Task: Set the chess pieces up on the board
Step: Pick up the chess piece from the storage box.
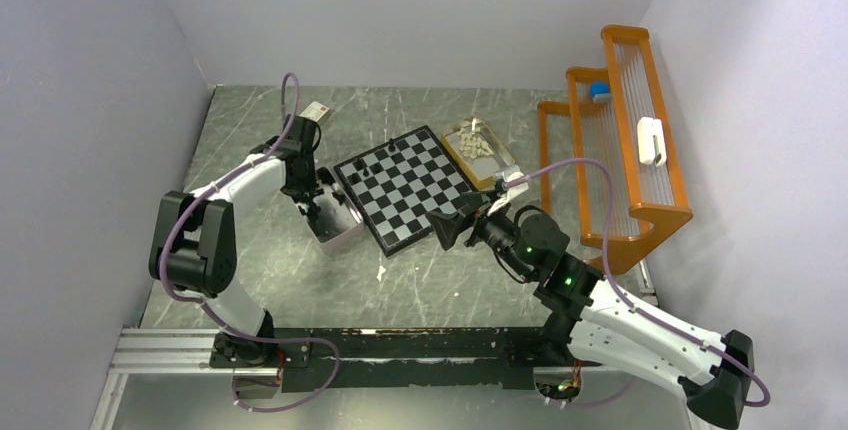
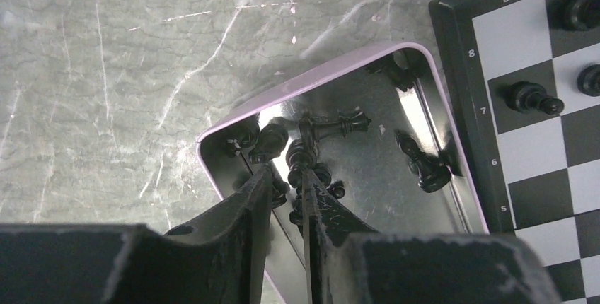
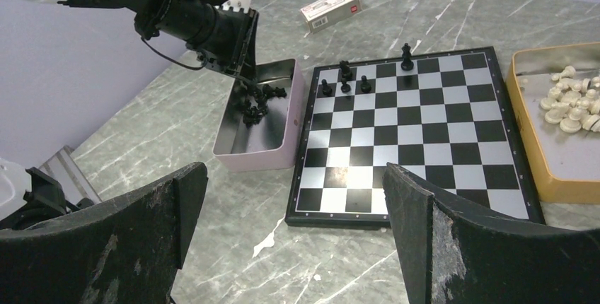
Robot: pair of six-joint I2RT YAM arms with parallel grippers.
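Chessman [image 2: 298, 153] at left hand [image 2: 286, 177] tips, perhaps gripped

On the grey marbled table [image 1: 450, 290], a pink-walled metal box [image 3: 255, 157] sits left of centre, a tan tray [image 3: 525, 134] lies farther right, a small red-and-white carton [image 1: 314, 110] rests far left, and an orange rack [image 1: 660, 215] on the right carries a blue item [image 1: 599, 91] and a white one [image 1: 650, 140].

left arm [image 1: 245, 178] | right arm [image 1: 640, 325]: white links, black joints | cables [image 1: 572, 161]: lilac | fingers [image 3: 431, 233]: black, scuffed
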